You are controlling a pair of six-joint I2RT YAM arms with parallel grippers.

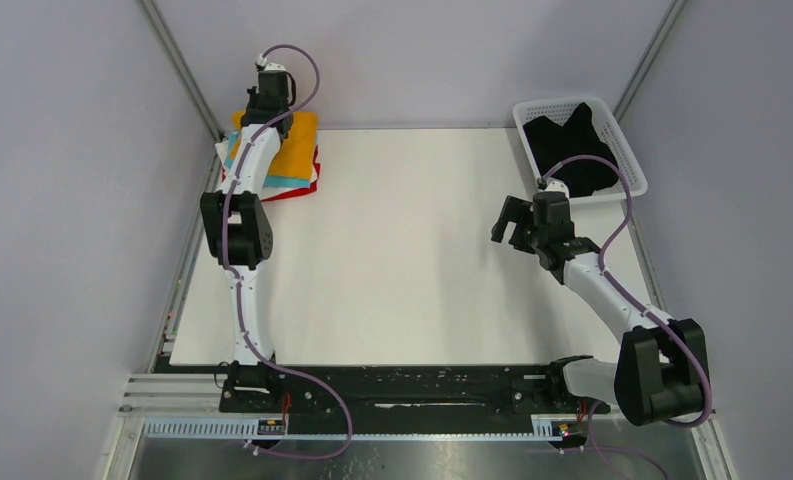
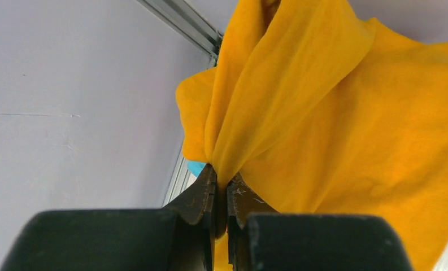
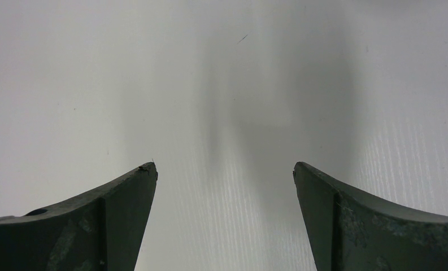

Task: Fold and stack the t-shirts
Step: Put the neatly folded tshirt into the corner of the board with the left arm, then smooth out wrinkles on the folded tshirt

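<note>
White table (image 1: 402, 250): stack (image 1: 294, 160) of 4 far left of basket (image 1: 627, 150), left gripper (image 2: 221, 183) clamped on top orange-yellow shirt (image 2: 346, 124). Outstanding: black shirt (image 1: 570, 150), unfolded in basket; right gripper (image 3: 224, 169) apart, empty.

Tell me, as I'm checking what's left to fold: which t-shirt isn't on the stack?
The black t-shirt, crumpled in the white basket at far right; the rest form the pile at far left.
</note>
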